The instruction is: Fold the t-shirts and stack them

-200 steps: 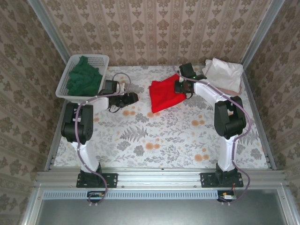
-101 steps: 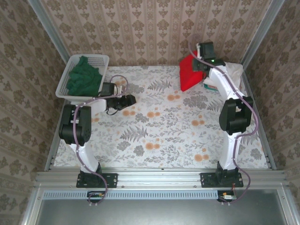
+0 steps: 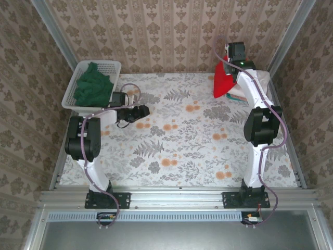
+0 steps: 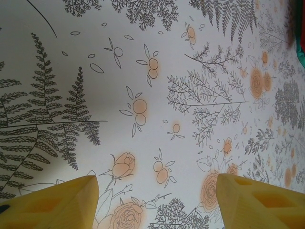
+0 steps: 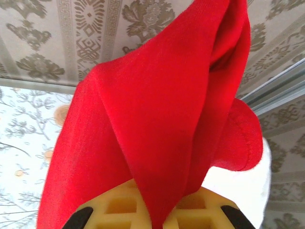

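My left gripper (image 3: 142, 111) sits at 10 o'clock, jaws apart and empty. At 1 o'clock my right gripper (image 3: 230, 63) is clamped on the red t-shirt (image 3: 223, 82), which hangs just beside the folded stack (image 3: 263, 79). I judge the cloth light and limp: pinch all layers together.

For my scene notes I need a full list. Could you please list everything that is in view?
red shirt: 1, red, hanging from the right tool at the far right
green shirt: 1, dark green, crumpled in the basket
white shirts: 1 pile, white, far right corner, partly behind the right arm
basket: 1, white mesh, far left corner
table: 1, floral cloth in grey and orange
walls: patterned beige, around the table
left tool: 1, black and yellow, open, above bare table near the basket
right tool: 1, black and yellow, shut on the red shirt
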You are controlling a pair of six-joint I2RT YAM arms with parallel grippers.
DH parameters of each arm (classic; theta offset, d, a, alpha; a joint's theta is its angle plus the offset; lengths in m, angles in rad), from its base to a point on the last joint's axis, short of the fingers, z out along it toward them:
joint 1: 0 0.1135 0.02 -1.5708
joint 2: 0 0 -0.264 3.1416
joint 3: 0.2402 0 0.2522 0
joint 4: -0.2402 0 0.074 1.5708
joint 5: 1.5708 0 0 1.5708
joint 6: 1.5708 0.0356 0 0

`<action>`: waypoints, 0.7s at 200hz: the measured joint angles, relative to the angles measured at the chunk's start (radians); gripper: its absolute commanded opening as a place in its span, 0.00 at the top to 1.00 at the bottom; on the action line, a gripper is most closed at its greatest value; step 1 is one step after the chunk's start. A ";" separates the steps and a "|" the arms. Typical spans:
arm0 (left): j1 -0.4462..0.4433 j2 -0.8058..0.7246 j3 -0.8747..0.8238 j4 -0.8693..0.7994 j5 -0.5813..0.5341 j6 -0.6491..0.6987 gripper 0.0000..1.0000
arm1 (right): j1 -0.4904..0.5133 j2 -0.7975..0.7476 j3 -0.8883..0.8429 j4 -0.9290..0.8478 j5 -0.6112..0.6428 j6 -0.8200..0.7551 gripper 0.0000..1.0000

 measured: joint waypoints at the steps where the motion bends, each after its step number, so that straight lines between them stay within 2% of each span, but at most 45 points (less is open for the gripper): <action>1: 0.000 0.000 0.000 0.000 0.000 0.000 0.33 | 0.000 0.000 0.000 0.000 0.001 -0.002 1.00; 70: 0.000 0.014 0.000 0.019 0.039 -0.001 0.32 | 0.002 0.013 0.013 -0.040 0.000 0.021 1.00; 110: 0.000 0.016 0.028 0.018 0.061 -0.001 0.32 | 0.023 0.046 0.093 -0.079 0.026 0.070 1.00; 140: -0.002 0.024 0.059 0.017 0.068 -0.001 0.32 | 0.047 0.106 0.255 -0.130 0.106 0.071 1.00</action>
